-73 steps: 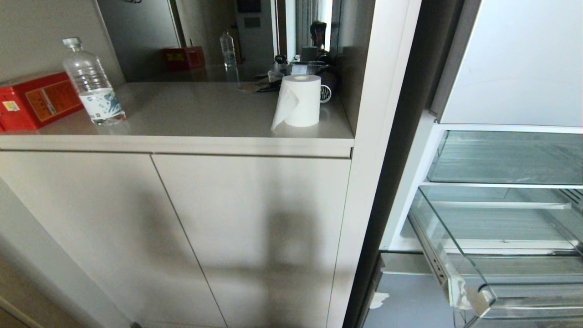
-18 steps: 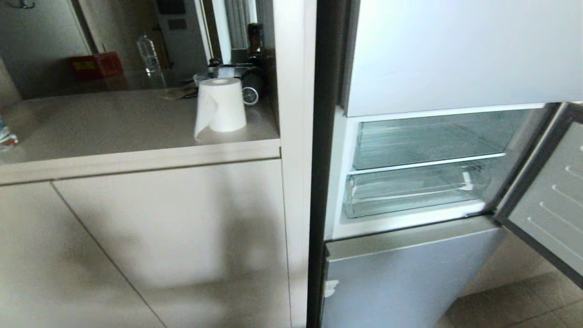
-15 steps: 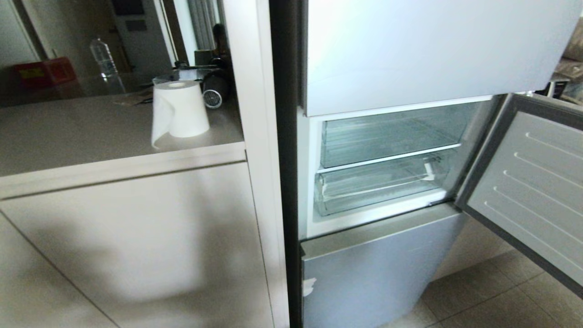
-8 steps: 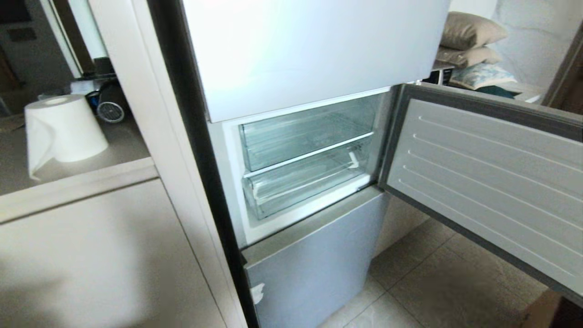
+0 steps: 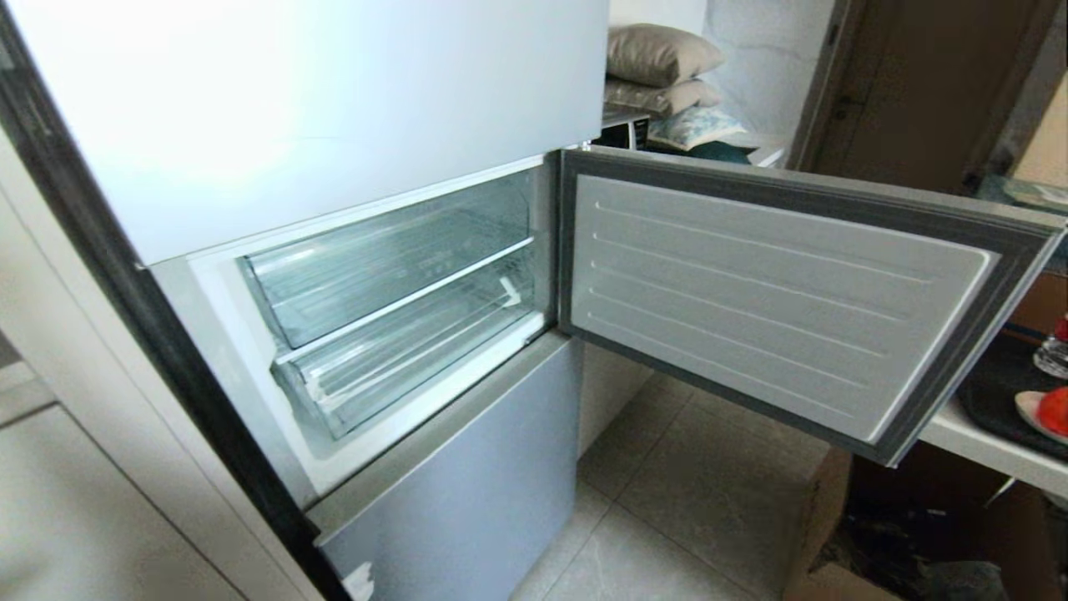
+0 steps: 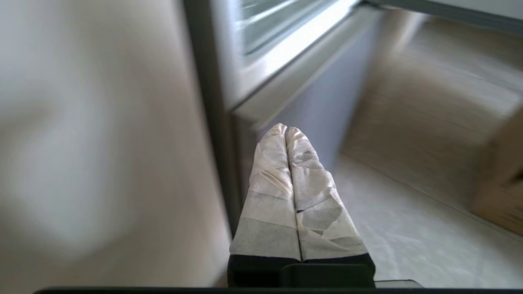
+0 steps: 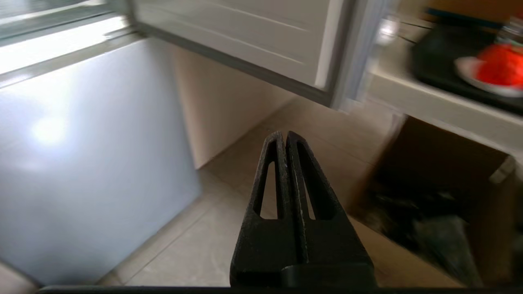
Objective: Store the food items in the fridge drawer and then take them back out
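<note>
Pale blue-grey fridge (image 5: pixel 467 492) with middle door (image 5: pixel 776 292) swung wide toward the right, its free edge overhanging the white worktop (image 5: pixel 984 446). Two clear drawers stacked in the compartment, both pushed in; lower fridge drawer (image 5: pixel 400 367) bare. Open tiled floor (image 5: pixel 684 501) below the door, a cardboard box (image 5: pixel 822 534) at its far edge. One red food item (image 5: pixel 1053 411) on a plate on the worktop. Left gripper (image 6: pixel 285 132) and right gripper (image 7: pixel 284 136) well above the floor, jaws pressed together, holding nothing.

The fridge drawer (image 5: pixel 392 380) was clear ribbed plastic. The fridge door (image 5: pixel 751 292) liner looked matt white plastic, and the floor (image 5: pixel 667 501) was smooth tile.
</note>
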{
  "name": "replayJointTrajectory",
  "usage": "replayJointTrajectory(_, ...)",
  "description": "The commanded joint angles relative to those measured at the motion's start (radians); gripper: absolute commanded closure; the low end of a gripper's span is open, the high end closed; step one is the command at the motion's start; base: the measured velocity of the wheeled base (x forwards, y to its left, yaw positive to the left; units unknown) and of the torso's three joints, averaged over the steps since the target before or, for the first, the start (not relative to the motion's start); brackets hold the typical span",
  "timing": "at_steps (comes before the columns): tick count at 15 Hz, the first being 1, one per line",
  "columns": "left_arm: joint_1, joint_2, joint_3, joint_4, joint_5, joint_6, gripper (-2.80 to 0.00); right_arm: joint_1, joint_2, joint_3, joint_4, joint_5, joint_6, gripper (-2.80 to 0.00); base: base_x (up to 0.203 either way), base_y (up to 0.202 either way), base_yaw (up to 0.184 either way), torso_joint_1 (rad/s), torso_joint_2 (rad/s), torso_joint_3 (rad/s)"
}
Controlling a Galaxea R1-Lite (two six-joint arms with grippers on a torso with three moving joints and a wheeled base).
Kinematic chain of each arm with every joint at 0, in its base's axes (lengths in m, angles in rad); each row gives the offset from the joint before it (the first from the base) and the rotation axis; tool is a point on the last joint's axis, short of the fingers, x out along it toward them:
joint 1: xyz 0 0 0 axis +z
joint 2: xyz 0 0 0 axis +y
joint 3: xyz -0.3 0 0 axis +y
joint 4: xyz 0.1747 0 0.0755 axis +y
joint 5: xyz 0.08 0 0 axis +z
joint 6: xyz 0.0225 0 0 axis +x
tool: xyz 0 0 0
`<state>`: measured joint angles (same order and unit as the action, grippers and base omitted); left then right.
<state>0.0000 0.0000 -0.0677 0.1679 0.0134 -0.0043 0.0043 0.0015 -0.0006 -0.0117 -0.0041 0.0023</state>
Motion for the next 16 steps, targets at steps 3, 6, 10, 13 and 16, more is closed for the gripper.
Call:
replayJointTrajectory(3,0.000,0.000,0.000,0.001,0.000,0.000,0.00,-0.005,0.110,-0.137,-0.128,-0.030,0.092,0.00,-0.001,0.003,-0.058,0.000,0.00,0.003)
replayJointTrajectory(6,0.000,0.000,0.000,0.001,0.000,0.000,0.00,-0.117,0.365,-0.418,-0.173,-0.135,0.405,0.00,0.000,0.000,0.000,0.000,0.00,0.000)
replayJointTrajectory(10,0.000,0.000,0.000,0.001,0.000,0.000,0.00,-0.586,0.736,-0.528,-0.355,-0.068,0.746,0.00,0.000,0.000,0.000,0.000,0.00,0.000)
replayJointTrajectory(13,0.000,0.000,0.000,0.001,0.000,0.000,0.00,-0.833,0.986,-0.498,-0.563,0.173,0.888,0.00,0.000,0.000,0.000,0.000,0.00,0.000)
replayJointTrajectory(16,0.000,0.000,0.000,0.001,0.000,0.000,0.00,-0.873,1.255,-0.506,-0.717,0.280,0.975,0.00,0.000,0.000,0.000,0.000,0.00,0.000)
